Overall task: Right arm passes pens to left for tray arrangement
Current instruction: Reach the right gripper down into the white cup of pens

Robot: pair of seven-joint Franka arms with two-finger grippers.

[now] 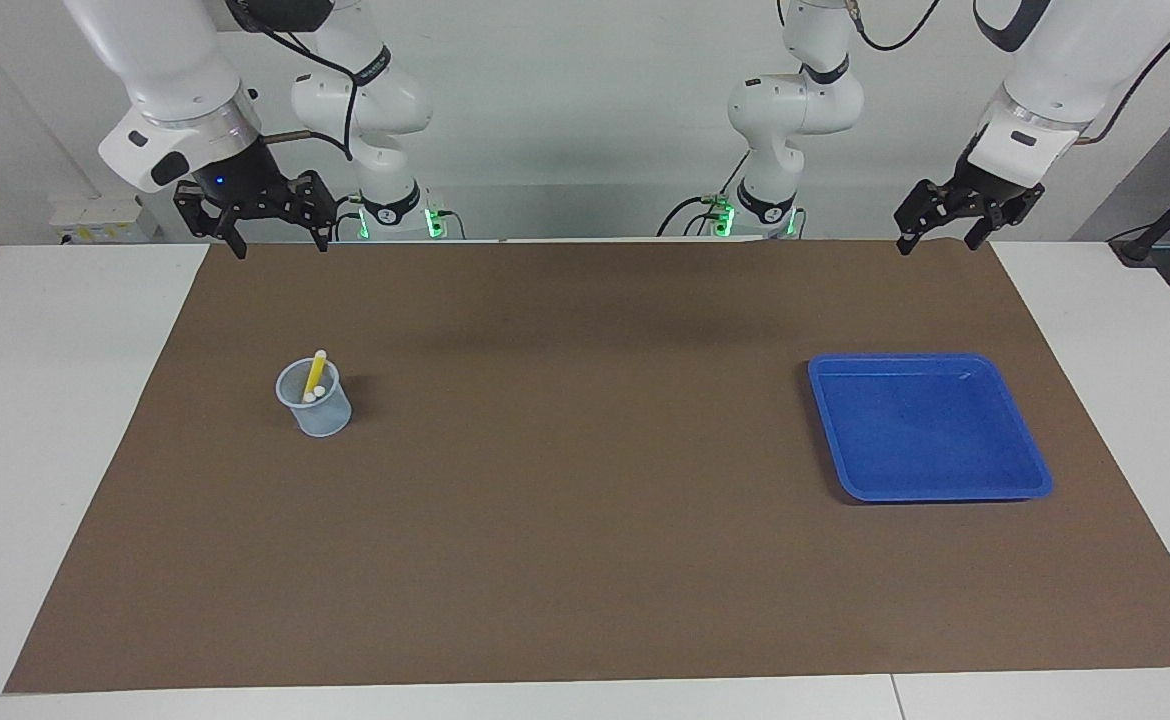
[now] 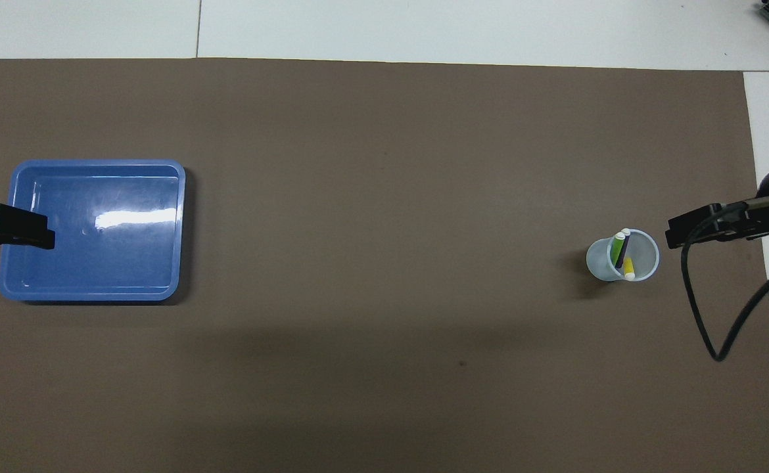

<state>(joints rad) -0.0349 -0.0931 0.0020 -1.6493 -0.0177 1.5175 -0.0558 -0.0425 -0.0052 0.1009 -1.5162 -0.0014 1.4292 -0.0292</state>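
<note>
**Both arms raised, pens in the cup**

The brown mat [image 1: 585,560] covers the bench. The blue tray [image 1: 1030,470] lies toward the left arm's end, well inside the mat's edge. A translucent cup [image 1: 325,415] toward the right arm's end holds the pens [image 2: 622,253]. The left gripper [image 1: 945,240] and right gripper [image 1: 275,240] wait, raised over the mat's left and right ends, both released.

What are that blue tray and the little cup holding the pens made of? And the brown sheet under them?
The tray looks like glossy moulded plastic: it throws a bright glare and has rounded corners. The cup seems to be thin, frosted, see-through plastic, since the pens show through its wall. The brown sheet looks matte, with no shine, perhaps paper or card.
</note>
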